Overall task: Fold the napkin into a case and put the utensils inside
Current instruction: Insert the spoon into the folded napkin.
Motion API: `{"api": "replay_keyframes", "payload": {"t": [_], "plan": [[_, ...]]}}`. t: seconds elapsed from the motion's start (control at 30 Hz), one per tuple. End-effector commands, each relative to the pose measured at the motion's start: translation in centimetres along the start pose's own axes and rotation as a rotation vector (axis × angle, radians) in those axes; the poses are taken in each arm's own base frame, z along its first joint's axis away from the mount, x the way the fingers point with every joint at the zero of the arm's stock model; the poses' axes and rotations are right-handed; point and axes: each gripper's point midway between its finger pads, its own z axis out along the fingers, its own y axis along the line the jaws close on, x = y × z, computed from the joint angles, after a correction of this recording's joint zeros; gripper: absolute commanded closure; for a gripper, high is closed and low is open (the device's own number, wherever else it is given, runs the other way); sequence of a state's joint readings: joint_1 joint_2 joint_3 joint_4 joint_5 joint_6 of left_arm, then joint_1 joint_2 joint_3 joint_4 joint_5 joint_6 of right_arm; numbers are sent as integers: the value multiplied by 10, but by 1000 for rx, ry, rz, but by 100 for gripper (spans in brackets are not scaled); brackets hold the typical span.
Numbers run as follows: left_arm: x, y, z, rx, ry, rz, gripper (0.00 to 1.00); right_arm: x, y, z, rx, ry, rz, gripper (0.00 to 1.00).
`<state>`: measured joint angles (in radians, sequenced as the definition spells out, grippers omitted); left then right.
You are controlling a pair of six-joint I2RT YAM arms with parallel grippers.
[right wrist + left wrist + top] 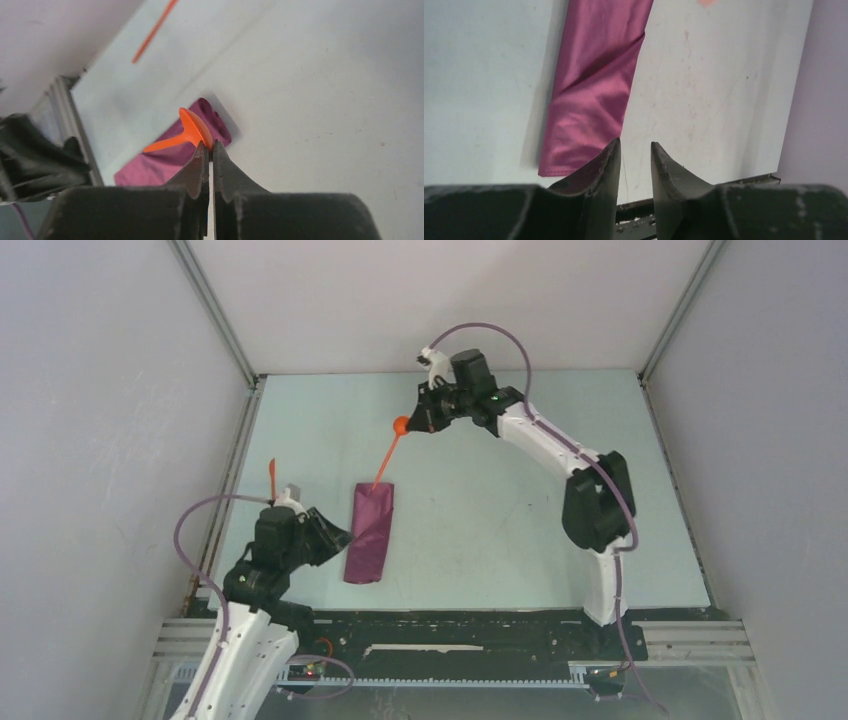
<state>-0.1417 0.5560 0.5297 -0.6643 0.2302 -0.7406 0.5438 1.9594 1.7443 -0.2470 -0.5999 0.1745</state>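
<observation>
above the case, right end effector tight on spoon; left end effector ajar

Bright even light, soft faint shadows

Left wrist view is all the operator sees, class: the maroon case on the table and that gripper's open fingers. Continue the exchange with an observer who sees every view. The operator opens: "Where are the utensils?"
Observer: The right gripper is shut on the spoon, pinching its round end.
Operator: Is it in the case?
Observer: In the top view, its handle tip reaches the far end of the case. Whether it is inside, I cannot tell.
Operator: Any other utensil?
Observer: One orange stick lies on the table, near its left edge.
</observation>
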Motion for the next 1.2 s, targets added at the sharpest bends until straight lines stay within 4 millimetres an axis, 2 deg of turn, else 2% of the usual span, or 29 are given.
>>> {"api": "replay_keyframes", "payload": {"t": [0.0, 0.1, 0.27, 0.4, 0.5, 0.87, 1.0, 1.17], "plan": [[15, 10, 4, -30, -34, -47, 67, 51, -17, 24, 95, 264, -82, 100], [48, -3, 16, 37, 134, 7, 71, 51, -21, 43, 90, 299, -104, 100], [74, 1, 29, -27, 244, 53, 79, 59, -22, 61, 73, 330, -137, 100], [81, 12, 38, -66, 260, 43, 84, 75, -24, 72, 65, 363, -149, 100], [87, 17, 45, -74, 272, 35, 88, 80, -24, 78, 59, 366, -149, 100], [106, 39, 54, -169, 321, 24, 91, 62, -22, 86, 57, 324, -149, 100], [107, 43, 53, -185, 320, 26, 92, 64, -28, 92, 57, 328, -146, 100], [106, 44, 52, -190, 309, 24, 92, 85, -26, 97, 35, 386, -159, 100]]}}
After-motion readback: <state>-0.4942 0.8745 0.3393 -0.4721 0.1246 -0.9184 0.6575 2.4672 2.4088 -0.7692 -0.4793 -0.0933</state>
